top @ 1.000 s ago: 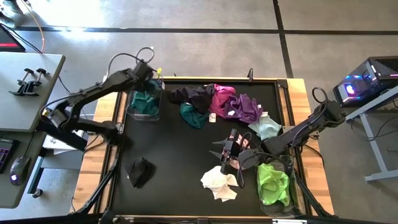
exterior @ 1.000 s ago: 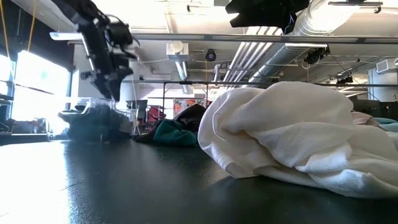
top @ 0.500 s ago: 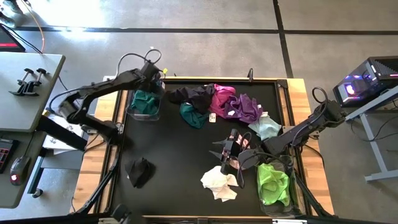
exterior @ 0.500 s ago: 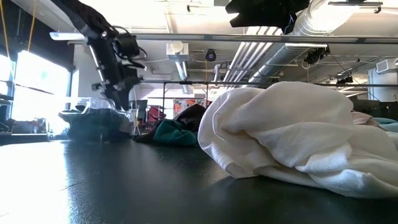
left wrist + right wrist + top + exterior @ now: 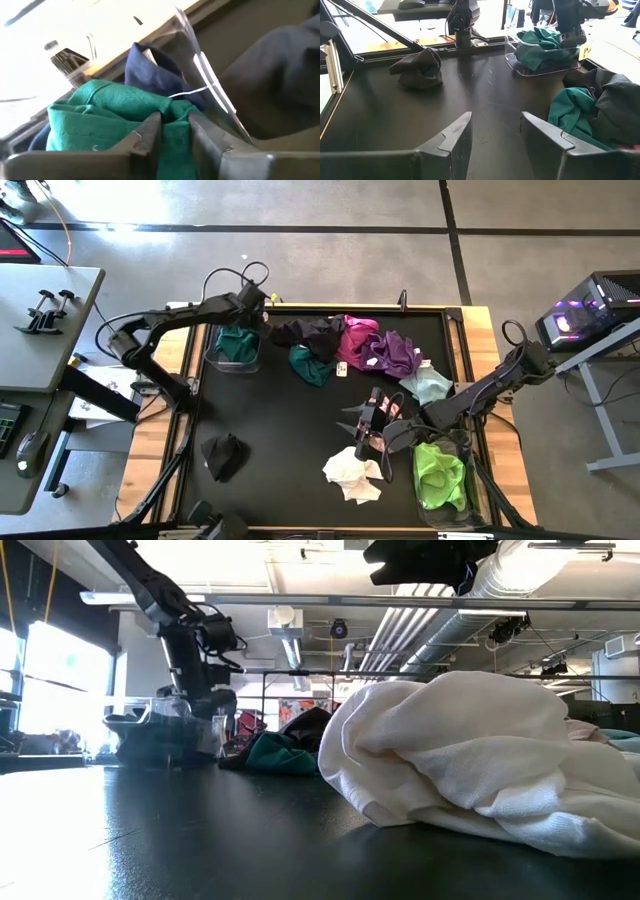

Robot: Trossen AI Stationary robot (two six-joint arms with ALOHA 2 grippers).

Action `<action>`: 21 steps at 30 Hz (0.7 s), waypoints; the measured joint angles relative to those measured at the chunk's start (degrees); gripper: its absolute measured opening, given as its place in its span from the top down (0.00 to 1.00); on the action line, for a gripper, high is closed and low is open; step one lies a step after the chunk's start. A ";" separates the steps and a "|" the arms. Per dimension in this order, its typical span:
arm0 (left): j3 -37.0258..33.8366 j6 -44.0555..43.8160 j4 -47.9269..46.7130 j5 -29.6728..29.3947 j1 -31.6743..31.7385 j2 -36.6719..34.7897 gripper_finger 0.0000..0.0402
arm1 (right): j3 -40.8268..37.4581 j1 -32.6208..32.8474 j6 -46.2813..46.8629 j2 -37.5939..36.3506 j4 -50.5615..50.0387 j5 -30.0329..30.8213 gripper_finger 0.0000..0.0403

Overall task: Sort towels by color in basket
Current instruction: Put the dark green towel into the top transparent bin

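A clear bin [image 5: 212,358] at the table's far left holds a teal towel [image 5: 100,115] and a navy towel [image 5: 145,65]. My left gripper [image 5: 174,125] reaches down into it, shut on the teal towel. My right gripper [image 5: 492,127] hovers open over the table's middle right with nothing between its fingers. Loose towels lie on the black mat: black [image 5: 224,454], white [image 5: 352,472], teal [image 5: 312,365], dark ones [image 5: 305,332], magenta [image 5: 358,335], purple [image 5: 398,355] and mint [image 5: 428,383]. My left gripper pinches a raised fold at the top of the teal towel [image 5: 172,107] between its two fingers. The fingers come from above, slanting down into the bin. The towel lies in the bin on top of the navy one.
A second clear bin [image 5: 470,500] at the near right holds a lime green towel [image 5: 440,475]. Something pink [image 5: 388,416] lies under my right arm. A raised black frame [image 5: 470,350] edges the mat. The mat's near-left part has free room around the black towel.
My left gripper has gone down toward the far-left bin and a little toward the table's right, and now stands on the teal towel in it. The towels on the mat have stayed where they were.
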 joint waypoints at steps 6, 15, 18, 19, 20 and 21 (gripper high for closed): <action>0.00 0.02 0.21 -1.87 -0.95 -1.08 0.98 | 0.00 0.00 1.35 0.00 -0.89 -0.04 0.60; 0.00 -0.92 0.28 -5.45 -1.00 -7.11 0.99 | 0.00 0.00 3.01 0.00 -2.20 -0.07 0.60; 0.00 -0.92 0.14 -5.46 -1.24 -9.33 0.99 | 0.00 0.00 3.37 0.00 -2.19 -0.06 0.60; 0.00 -0.92 -0.04 -5.44 -1.28 -10.02 0.99 | 0.00 0.00 3.77 0.00 -2.19 -0.07 0.60; -0.04 -0.93 -0.22 -5.43 -1.30 -10.78 1.00 | 0.00 0.00 3.89 0.00 -2.19 -0.07 0.60; -0.33 -0.94 0.07 -5.37 -1.33 -11.56 1.00 | 0.00 0.00 3.91 0.00 -2.19 -0.07 0.60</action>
